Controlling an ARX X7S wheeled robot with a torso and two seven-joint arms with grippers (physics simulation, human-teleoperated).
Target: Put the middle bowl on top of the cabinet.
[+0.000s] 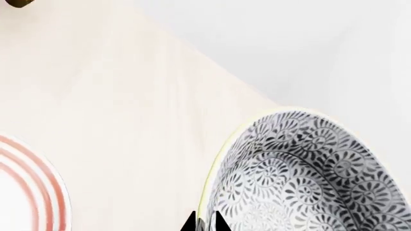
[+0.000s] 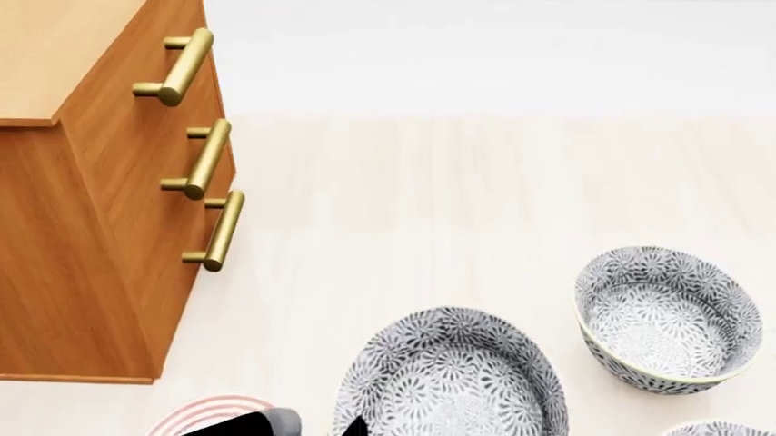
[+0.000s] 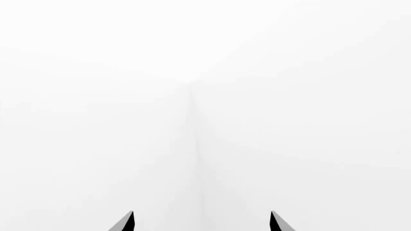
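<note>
Left wrist view first: the left gripper [image 1: 205, 222] shows two black tips pinched close together on the pale rim of the middle bowl [image 1: 308, 178], so it is clamped on that rim at the bowl's left edge. In the head view the same bowl [image 2: 452, 381] sits at the near edge of the pale wooden table [image 2: 485, 182], leaf pattern filling its inside, with the dark arm just left of it. Whether the bowl rests on the table or is lifted off it cannot be told.

The right gripper [image 3: 201, 222] has its two tips spread wide apart, holding nothing, facing blank white.

Out from there: a pink-striped plate [image 1: 29, 187] lies left of the held bowl, near but apart. A second patterned bowl [image 2: 667, 318] stands to the right and a little farther off. A third bowl [image 2: 718, 428] peeks in at the near right corner. Far left stands the cabinet [image 2: 97, 227], three brass handles [image 2: 206, 156] down its front, its top bare.
</note>
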